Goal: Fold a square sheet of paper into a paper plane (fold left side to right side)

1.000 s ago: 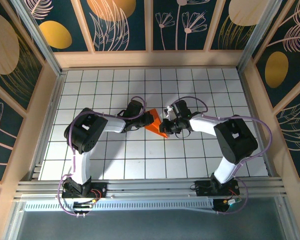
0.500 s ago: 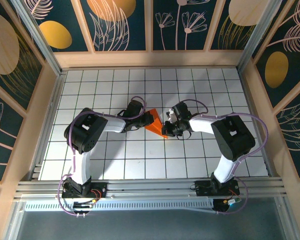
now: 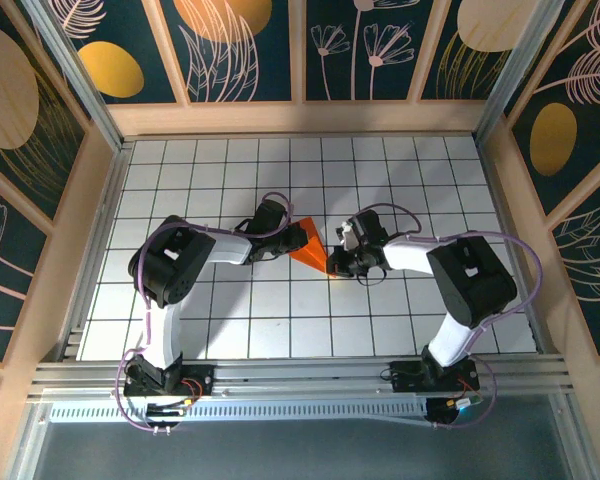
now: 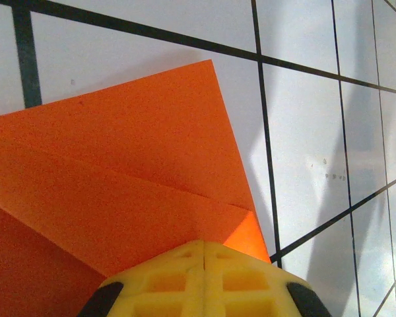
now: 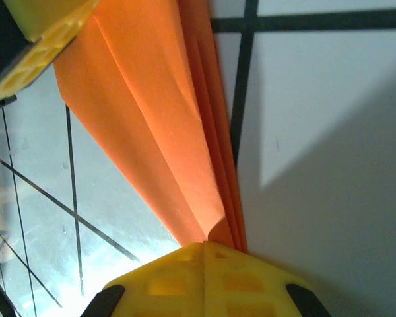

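As both claws are fully closed, we read this step as pressing a crease, not gripping.

The orange paper [image 3: 308, 247], already folded into a layered wedge, lies flat near the middle of the table [image 3: 230, 320], about midway between its left and right edges.

Left claw [image 4: 203, 256]: fingertips together, bearing on the wedge's left side, nothing pinched that we can see.

Right claw [image 5: 203, 256]: fingertips together at the narrow tip, where several layers meet. Whether they are pinched or only pressed, we cannot tell.

To do it well, we judge that the left claw should anchor while the right runs along the folded edge with light downward pressure, so the layers neither fan nor skid.

A black grid line [image 5: 241, 99] beside the folds gives us an alignment check. The wooden walls [image 3: 300, 120] stand well apart. The main obstruction is the claws themselves, which sit near each other across the paper.
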`<state>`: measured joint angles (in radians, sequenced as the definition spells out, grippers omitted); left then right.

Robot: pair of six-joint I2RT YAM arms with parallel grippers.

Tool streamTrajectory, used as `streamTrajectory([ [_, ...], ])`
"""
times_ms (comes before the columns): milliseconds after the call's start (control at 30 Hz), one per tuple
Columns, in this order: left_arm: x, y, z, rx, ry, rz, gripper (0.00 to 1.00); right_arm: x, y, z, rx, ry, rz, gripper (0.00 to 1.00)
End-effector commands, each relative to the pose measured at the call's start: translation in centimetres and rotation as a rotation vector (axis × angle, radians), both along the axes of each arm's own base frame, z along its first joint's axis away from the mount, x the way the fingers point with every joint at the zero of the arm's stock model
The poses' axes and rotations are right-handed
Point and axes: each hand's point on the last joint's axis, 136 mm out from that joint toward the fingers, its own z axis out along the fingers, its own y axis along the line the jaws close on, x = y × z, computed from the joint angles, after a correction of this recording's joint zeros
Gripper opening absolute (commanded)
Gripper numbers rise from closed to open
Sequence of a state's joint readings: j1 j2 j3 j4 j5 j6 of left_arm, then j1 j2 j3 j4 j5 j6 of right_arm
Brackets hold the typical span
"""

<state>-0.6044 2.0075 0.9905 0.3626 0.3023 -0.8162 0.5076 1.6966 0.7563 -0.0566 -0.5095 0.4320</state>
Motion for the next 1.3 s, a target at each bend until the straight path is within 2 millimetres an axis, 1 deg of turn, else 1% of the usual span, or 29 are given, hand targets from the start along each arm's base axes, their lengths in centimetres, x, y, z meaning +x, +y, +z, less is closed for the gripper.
streamTrajectory([
  [0,-2.8,3.5,-6.2,0.175,0.172,0.049,0.00,-4.0,-3.0,-2.5,-0.093,0.156,-0.023,0.00],
  [100,-2.7,3.4,-6.1,0.173,0.168,0.046,0.00,-4.7,-3.3,-2.4,-0.081,0.165,-0.027,0.00],
  [167,-2.8,3.3,-6.0,0.169,0.167,0.045,0.00,-4.6,-3.4,-1.9,-0.070,0.157,-0.033,0.00],
  [267,-2.7,3.2,-5.9,0.164,0.164,0.041,0.00,-3.9,-3.3,-0.3,-0.048,0.122,-0.034,0.00],
  [300,-2.8,3.2,-5.9,0.163,0.165,0.039,0.00,-3.5,-3.1,0.6,-0.035,0.100,-0.031,0.00],
  [400,-2.7,3.1,-5.7,0.157,0.162,0.036,0.00,-2.3,-2.2,3.2,0.013,0.037,-0.012,0.00],
  [467,-2.7,3.0,-5.6,0.152,0.160,0.035,0.01,-1.5,-1.3,4.5,0.060,0.003,0.003,0.00],
  [533,-2.6,2.9,-5.5,0.149,0.157,0.033,0.01,-0.6,-0.3,5.2,0.103,-0.017,0.012,0.00],
  [633,-2.6,2.8,-5.4,0.143,0.156,0.031,0.01,0.8,1.1,5.5,0.130,-0.046,0.013,0.00],
  [733,-2.6,2.8,-5.4,0.138,0.156,0.031,0.01,2.1,2.6,5.1,0.138,-0.062,0.017,0.00],
  [800,-2.6,2.8,-5.4,0.137,0.157,0.030,0.01,2.9,3.1,4.3,0.132,-0.061,0.010,0.00],
  [933,-2.7,2.7,-5.3,0.133,0.158,0.028,0.01,4.3,3.4,3.0,0.110,-0.062,-0.013,0.00],
  [1000,-2.7,2.7,-5.1,0.131,0.157,0.028,0.01,4.6,3.1,2.1,0.088,-0.051,-0.027,0.00],
  [1133,-2.5,2.4,-4.5,0.117,0.143,0.021,0.02,4.2,2.2,0.4,0.062,-0.013,-0.045,0.00],
  [1267,-2.4,2.0,-3.7,0.095,0.134,0.012,0.04,2.7,1.2,-1.4,0.042,0.046,-0.043,0.00],
])
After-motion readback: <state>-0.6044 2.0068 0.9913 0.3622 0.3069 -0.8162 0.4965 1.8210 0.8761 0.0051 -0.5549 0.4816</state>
